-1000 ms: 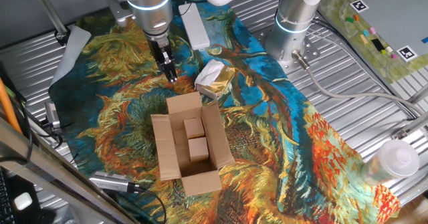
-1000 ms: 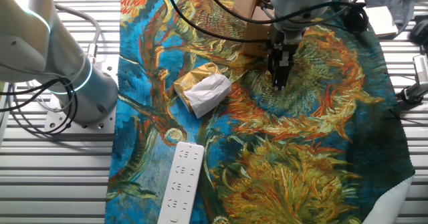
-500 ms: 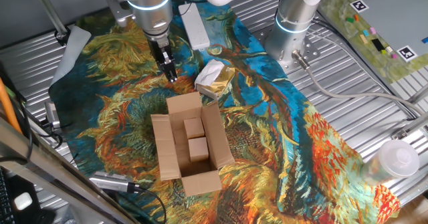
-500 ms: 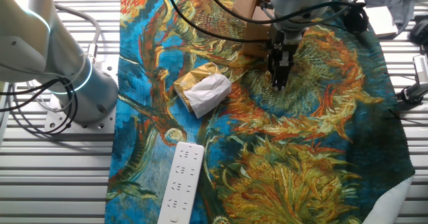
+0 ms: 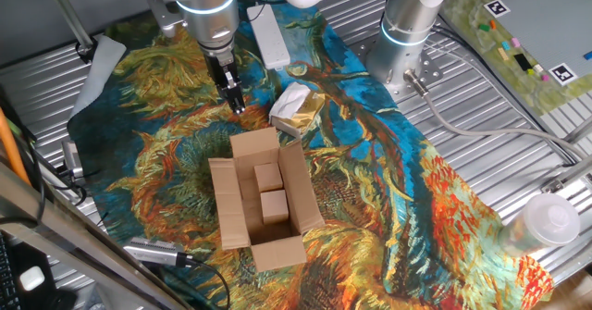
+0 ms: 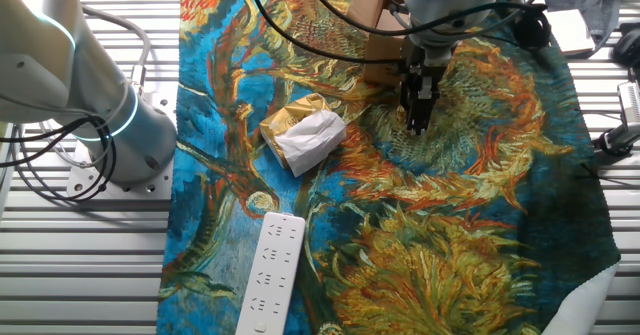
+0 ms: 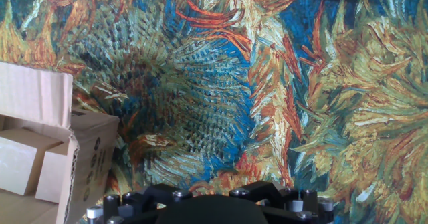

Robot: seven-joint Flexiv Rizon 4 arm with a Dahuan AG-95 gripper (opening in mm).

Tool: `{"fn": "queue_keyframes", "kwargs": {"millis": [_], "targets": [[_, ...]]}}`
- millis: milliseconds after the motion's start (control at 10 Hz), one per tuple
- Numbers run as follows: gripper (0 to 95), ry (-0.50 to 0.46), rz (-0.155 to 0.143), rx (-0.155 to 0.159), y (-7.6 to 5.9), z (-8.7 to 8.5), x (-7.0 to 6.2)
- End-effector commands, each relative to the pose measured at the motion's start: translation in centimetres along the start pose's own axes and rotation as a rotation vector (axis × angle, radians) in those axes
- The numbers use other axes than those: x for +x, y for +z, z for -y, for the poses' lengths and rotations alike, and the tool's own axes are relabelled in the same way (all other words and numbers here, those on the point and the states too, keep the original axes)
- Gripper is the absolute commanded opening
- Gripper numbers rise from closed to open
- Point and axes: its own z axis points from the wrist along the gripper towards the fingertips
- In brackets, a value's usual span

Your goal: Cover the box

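The box (image 5: 264, 199) is a brown cardboard carton standing open on the sunflower cloth, its four flaps spread out and two small tan blocks inside. In the other fixed view the box (image 6: 372, 20) is partly hidden behind the arm. In the hand view it (image 7: 47, 154) shows at the left edge. My gripper (image 5: 237, 103) hangs above the cloth just beyond the box's far flap, not touching it. Its fingers are fully open and hold nothing. It also shows in the other fixed view (image 6: 416, 125). The hand view shows only the hand's base, not the fingertips.
A white-and-yellow wrapped packet (image 5: 296, 109) lies right of the gripper, also in the other fixed view (image 6: 303, 135). A white power strip (image 5: 270, 37) lies at the cloth's far edge. A second arm's base (image 5: 407, 32) stands at the right. A plastic cup (image 5: 546, 222) is far right.
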Motion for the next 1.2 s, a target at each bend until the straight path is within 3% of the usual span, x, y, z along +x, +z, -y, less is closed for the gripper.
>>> {"fn": "queue_keyframes", "kwargs": {"millis": [100,1200], "targets": [[0.0,-0.001,0.014,-0.106,0.01,0.0,0.01],[0.0,0.0,0.013,-0.093,0.0,0.0,0.0]]}}
